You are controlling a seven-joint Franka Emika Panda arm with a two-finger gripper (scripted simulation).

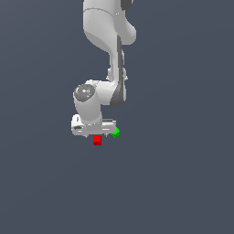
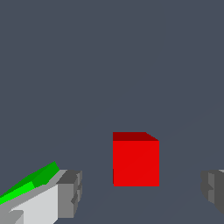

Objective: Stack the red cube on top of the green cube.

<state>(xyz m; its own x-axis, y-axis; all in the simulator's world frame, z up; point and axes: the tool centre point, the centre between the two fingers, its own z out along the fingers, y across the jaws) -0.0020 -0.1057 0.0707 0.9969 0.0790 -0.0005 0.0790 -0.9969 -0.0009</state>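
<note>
Red marks the object I must lift: the red cube (image 2: 135,161) rests on the dark grey floor (image 2: 109,65), directly below the gripper (image 2: 140,192) and, in the wrist view, between the two grey fingertips (image 2: 70,192), nearer one pad than the other and touching neither. The jaws stand wide apart and hold nothing. The cube presents a flat face square to the camera, so I judge its side faces to lie roughly parallel to the pads; being a cube, it has no long axis to favour. The green cube (image 1: 116,132) sits just beside the gripper on the exterior view's right, close to the red cube but apart from it; in the wrist view it shows only as a green sliver behind one finger. I judge the coming move to be a short descent and closure on the red cube, with that finger passing near the green cube as the chief risk.
</note>
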